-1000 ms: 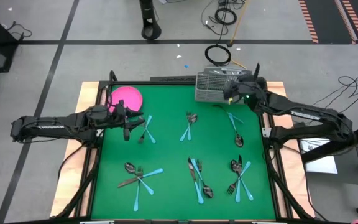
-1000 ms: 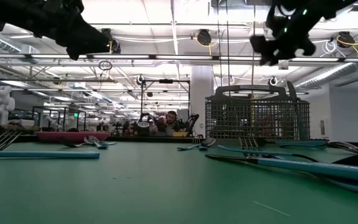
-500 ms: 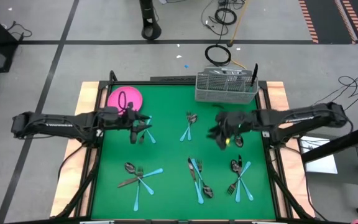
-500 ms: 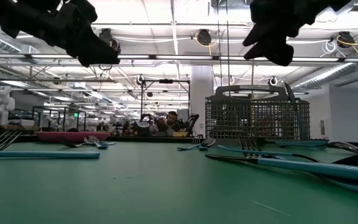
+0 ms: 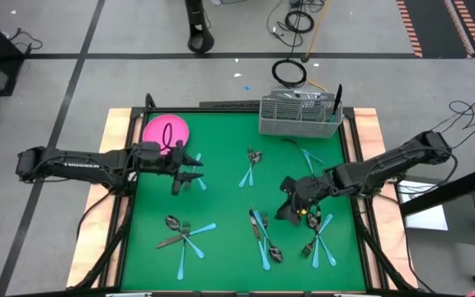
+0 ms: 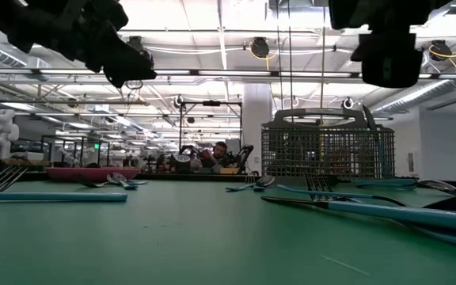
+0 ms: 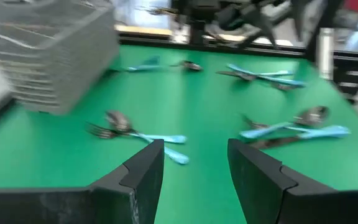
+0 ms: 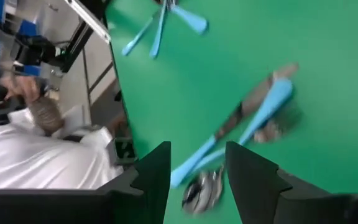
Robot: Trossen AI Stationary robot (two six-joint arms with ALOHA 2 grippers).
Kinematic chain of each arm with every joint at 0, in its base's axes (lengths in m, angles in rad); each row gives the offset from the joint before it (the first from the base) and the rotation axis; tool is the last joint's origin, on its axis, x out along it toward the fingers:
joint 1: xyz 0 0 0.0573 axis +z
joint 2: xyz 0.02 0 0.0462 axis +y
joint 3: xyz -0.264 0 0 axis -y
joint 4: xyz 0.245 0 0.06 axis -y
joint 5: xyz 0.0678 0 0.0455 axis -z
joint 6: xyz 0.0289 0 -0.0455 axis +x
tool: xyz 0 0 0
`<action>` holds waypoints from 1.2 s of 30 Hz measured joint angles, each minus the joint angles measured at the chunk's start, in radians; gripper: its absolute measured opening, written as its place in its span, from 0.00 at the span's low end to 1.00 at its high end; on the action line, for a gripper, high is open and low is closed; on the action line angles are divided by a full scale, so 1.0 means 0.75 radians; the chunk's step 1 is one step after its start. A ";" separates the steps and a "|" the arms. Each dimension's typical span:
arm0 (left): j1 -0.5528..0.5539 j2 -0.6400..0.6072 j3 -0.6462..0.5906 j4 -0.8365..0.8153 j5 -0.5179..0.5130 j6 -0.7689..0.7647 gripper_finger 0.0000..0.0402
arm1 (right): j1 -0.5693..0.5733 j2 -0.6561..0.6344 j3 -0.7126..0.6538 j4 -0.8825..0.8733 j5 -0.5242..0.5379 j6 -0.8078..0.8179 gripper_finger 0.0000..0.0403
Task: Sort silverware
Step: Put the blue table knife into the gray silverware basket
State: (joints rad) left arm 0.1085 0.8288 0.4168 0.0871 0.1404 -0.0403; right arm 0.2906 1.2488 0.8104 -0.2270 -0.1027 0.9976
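The right gripper (image 5: 291, 210) has swung away from the caddy (image 5: 300, 115), fingers parted and empty, down over remaining silverware (image 5: 261, 229), likely picking next. The left gripper (image 5: 190, 171) hovers open, far across from it.

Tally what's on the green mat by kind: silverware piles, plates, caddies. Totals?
Loose piles of blue-handled and grey metal silverware: 6
Round pink plate: 1
Silver wire-mesh caddy: 1
Total: 8

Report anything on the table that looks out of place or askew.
Heaps of silverware lie scattered across the green mat. In the caddy, one dark piece stands leaning.
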 joint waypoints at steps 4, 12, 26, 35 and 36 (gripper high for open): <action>-0.049 -0.001 0.000 -0.090 0.109 -0.102 0.45 | 0.040 0.106 0.000 0.191 0.098 -0.162 0.35; -0.257 -0.003 0.000 -0.130 -0.042 -0.248 0.45 | 0.014 0.331 0.004 0.524 0.091 -0.570 0.35; -0.132 -0.331 -0.001 -0.269 -0.217 -0.048 0.45 | -0.146 0.903 0.783 0.186 -0.117 -1.191 0.35; -0.002 -0.480 0.001 -0.553 -0.645 -0.107 0.45 | -0.215 1.273 1.290 -0.156 -0.114 -1.324 0.35; 0.011 -0.480 0.001 -0.583 -0.649 -0.125 0.45 | -0.215 1.308 1.331 -0.177 -0.116 -1.338 0.35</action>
State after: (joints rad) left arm 0.1166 0.4690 0.4171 -0.3501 -0.3467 -0.1340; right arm 0.1295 2.2300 1.8088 -0.3596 -0.1895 -0.0056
